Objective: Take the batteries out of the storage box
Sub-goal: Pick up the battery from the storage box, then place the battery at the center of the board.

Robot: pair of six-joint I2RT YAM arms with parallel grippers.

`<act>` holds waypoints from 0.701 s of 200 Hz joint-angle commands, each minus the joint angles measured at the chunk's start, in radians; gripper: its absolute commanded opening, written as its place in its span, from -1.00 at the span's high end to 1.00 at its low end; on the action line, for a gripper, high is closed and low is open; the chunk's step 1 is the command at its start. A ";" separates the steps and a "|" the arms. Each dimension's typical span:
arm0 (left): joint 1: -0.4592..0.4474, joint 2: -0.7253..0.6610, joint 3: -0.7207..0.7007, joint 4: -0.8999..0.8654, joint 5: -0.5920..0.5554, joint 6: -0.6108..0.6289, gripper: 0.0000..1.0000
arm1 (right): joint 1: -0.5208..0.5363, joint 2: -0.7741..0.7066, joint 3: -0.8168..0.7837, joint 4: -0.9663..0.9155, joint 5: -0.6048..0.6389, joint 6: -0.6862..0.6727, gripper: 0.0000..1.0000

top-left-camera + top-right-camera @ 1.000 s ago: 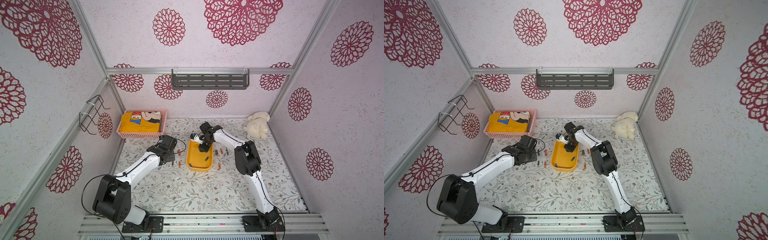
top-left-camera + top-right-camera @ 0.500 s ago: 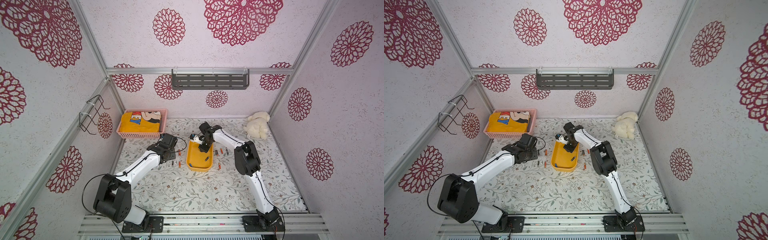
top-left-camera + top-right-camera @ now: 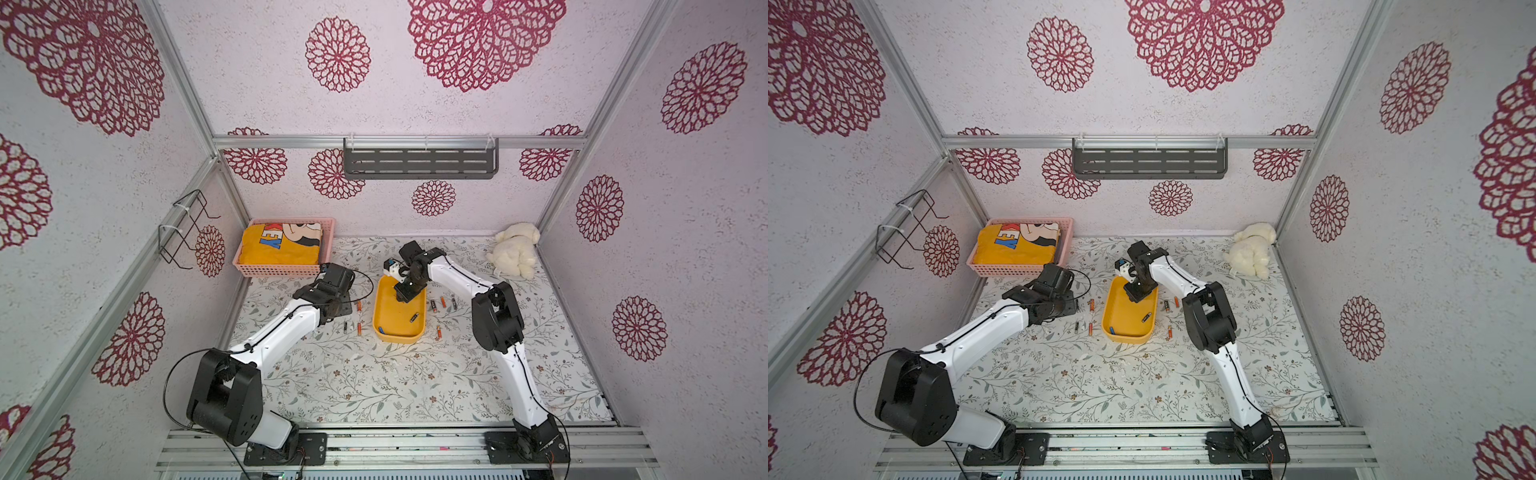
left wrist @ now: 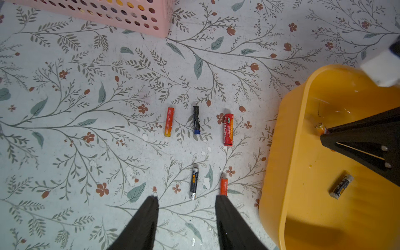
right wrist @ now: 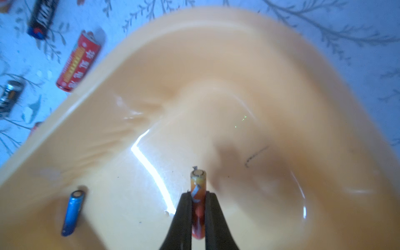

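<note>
Two loose: black battery (image 4: 341,186) and blue battery (image 5: 72,213), inside storage box (image 3: 398,336).
Right jaws: clenched on orange battery (image 5: 198,188), inside storage box.
Left jaws: released, empty, beside storage box.

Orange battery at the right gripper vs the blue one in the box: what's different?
Grip: the orange battery is clamped in the shut right gripper; the blue battery lies loose on the floor of the storage box.
Colour: the orange battery is yellowish at its end; the blue battery is plain blue.
Wrapper: the orange one shows a grey peeled strip; the blue one looks intact.
Shared: both slim cylinders inside the box.
</note>
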 commanded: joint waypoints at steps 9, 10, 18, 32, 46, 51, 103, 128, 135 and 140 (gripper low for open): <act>0.004 -0.022 0.016 0.018 -0.018 0.006 0.08 | -0.009 -0.125 0.034 0.034 -0.020 0.140 1.00; 0.005 -0.021 0.016 0.017 -0.019 0.007 0.08 | -0.009 -0.126 0.035 0.035 -0.018 0.143 1.00; 0.003 -0.025 0.020 0.013 -0.025 0.004 0.08 | -0.011 -0.142 0.035 0.040 -0.008 0.167 1.00; -0.004 -0.029 0.028 0.009 -0.036 0.005 0.08 | -0.015 -0.171 0.025 0.047 -0.003 0.200 1.00; -0.018 -0.029 0.039 0.004 -0.049 0.005 0.08 | -0.026 -0.223 -0.022 0.073 0.007 0.239 1.00; -0.023 -0.028 0.042 0.004 -0.052 0.006 0.08 | -0.031 -0.247 -0.051 0.088 0.014 0.254 1.00; -0.098 0.012 0.086 0.035 -0.062 0.021 0.08 | -0.123 -0.605 -0.516 0.244 0.099 0.400 1.00; -0.115 0.023 0.078 0.077 -0.034 0.028 0.08 | -0.132 -0.749 -0.742 0.273 0.139 0.434 1.00; -0.115 0.025 0.070 0.104 -0.008 0.029 0.08 | -0.135 -0.778 -0.801 0.287 0.142 0.448 1.00; -0.115 0.026 0.064 0.122 0.011 0.034 0.08 | -0.134 -0.796 -0.842 0.299 0.144 0.460 1.00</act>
